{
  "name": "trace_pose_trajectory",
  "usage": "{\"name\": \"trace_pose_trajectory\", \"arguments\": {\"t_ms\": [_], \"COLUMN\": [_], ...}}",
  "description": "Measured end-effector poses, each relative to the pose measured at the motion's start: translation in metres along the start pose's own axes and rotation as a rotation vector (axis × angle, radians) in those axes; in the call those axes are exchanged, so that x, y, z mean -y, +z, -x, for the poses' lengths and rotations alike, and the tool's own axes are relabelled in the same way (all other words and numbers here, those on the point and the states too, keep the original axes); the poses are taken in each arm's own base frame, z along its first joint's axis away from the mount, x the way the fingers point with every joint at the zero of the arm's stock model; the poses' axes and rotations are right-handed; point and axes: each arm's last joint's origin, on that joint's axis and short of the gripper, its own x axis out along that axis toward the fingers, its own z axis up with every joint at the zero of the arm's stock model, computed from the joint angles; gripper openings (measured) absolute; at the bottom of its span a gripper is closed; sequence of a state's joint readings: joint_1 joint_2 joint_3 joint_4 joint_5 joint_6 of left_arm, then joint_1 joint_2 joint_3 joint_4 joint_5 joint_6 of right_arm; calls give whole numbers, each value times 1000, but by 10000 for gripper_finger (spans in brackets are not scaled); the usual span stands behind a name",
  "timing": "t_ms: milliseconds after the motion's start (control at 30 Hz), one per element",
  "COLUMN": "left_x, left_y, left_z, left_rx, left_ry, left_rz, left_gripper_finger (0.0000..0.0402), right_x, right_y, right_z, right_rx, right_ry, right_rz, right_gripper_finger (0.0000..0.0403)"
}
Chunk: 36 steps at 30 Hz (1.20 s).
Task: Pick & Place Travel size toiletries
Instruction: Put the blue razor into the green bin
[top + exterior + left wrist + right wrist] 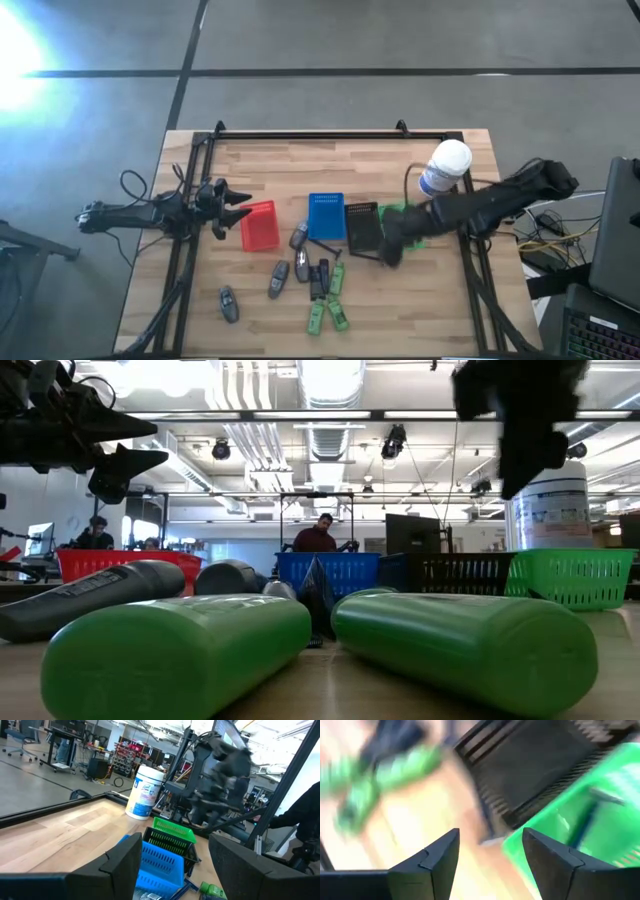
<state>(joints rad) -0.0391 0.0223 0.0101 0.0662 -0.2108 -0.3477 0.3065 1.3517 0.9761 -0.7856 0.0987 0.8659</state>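
Note:
The travel size toiletries lie near the table's near edge: grey rounded ones (278,279) (229,304) (298,236), slim black ones (318,279) and green ones (337,279) (316,318). All of them rest on their sides on the wood. In the low view two green ones (180,655) (470,645) fill the foreground. My right gripper (390,254) (491,837) is open and empty, above the table by the near ends of the dark basket (540,765) and the green basket (580,830). My left gripper (243,205) (175,842) is open and empty, just left of the red basket (260,226).
Four small baskets stand in a row mid-table: the red one, a blue one (326,216), the dark one (362,228) and the green one (405,213). A white canister with a blue label (445,168) stands behind the right arm. A black frame (330,136) rims the table. People sit in the room beyond (318,535).

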Motion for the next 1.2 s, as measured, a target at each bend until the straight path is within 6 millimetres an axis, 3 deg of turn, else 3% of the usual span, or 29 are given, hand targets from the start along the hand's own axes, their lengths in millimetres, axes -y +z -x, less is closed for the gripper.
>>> {"name": "trace_pose_trajectory", "arguments": {"t_ms": [200,367,500,667,867,1033,1200], "left_x": [0,0,0,0,0,0,0], "left_y": [0,0,0,0,0,0,0], "left_z": [0,0,0,0,0,0,0], "left_rx": [0,0,-1,-1,0,0,0], "left_ry": [0,0,0,0,0,0,0], "left_rz": [0,0,0,0,0,0,0], "left_gripper_finger": [236,236,236,236,236,236,236], "right_x": [-45,-63,-69,-65,-44,-27,-25], "right_y": [-23,-24,-19,-11,-7,-3,2], "right_z": [-30,-70,-89,-97,-105,-113,-115], "right_rx": [-85,-111,-114,-123,-157,-184,-181], "right_ry": [-17,-77,-126,-152,-203,-217,-180], "right_rz": [336,381,378,338,278,246,238], "right_gripper_finger": [188,175,185,214,238,246,236]}}
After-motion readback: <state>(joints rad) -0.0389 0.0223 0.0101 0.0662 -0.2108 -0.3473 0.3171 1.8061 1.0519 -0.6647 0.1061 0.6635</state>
